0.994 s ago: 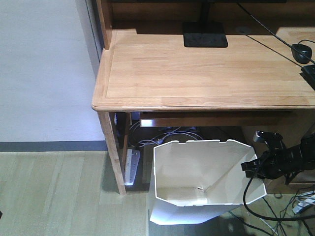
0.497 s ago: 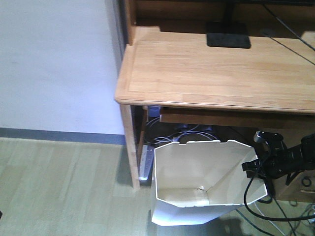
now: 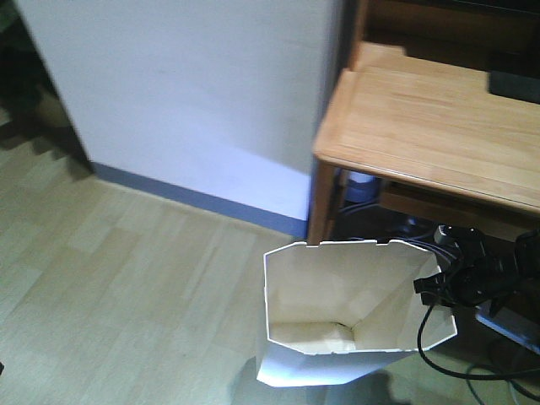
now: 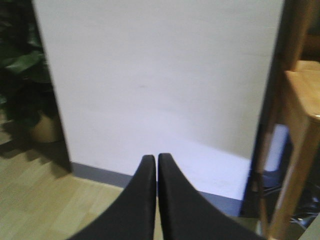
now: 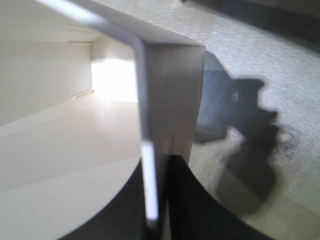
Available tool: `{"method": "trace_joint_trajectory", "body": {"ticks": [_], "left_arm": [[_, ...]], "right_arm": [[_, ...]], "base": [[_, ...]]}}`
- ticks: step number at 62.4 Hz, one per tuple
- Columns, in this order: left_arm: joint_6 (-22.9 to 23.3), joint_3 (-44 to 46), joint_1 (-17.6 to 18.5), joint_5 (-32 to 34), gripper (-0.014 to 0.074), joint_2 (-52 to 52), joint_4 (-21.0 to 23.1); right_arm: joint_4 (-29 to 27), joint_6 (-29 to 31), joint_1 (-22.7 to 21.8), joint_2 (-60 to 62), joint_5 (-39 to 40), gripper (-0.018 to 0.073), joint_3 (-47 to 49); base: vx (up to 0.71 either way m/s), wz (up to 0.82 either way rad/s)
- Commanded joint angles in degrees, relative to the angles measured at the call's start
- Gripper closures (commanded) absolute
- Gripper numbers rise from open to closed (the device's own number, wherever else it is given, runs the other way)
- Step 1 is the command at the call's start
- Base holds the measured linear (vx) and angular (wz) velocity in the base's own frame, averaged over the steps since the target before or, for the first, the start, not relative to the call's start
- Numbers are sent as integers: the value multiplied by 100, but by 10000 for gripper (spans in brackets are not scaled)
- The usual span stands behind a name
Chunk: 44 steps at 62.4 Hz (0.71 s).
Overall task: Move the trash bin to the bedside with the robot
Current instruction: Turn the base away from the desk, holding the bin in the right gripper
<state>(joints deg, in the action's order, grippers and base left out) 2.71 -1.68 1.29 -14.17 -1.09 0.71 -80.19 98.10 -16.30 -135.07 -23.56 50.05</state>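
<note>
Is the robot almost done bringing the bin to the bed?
Not yet. Done: the right gripper pinches the trash bin by its rim. In hand: the bin is held beside the wooden desk and white wall. Left: no bed is in view, so reaching the bedside remains.

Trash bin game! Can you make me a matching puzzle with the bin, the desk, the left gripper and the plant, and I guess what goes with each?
Things:
1. trash bin
2. wooden desk
3. left gripper
4. potted plant

Places or states:
A. shut, holding nothing
B. past the left edge of the white wall
C. pinched at its rim by the right gripper
D. light brown, right of the white wall

Pairs: 1-C, 2-D, 3-A, 4-B
</note>
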Motion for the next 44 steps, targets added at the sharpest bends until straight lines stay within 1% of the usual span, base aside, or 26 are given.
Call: {"method": "trace_joint_trajectory", "body": {"ticks": [1,24,44], "left_arm": [[50,-166,32,417,602,-57,23],[50,-166,32,417,602,-57,23],[50,-166,32,417,602,-57,23]], "right_arm": [[-184,-50,-8,401,-1193,566,57],[-184,-50,-8,401,-1193,566,57],[-184,-50,-8,401,-1193,566,57]], "base": [[-10,66],[-8,59],[0,50]]}}
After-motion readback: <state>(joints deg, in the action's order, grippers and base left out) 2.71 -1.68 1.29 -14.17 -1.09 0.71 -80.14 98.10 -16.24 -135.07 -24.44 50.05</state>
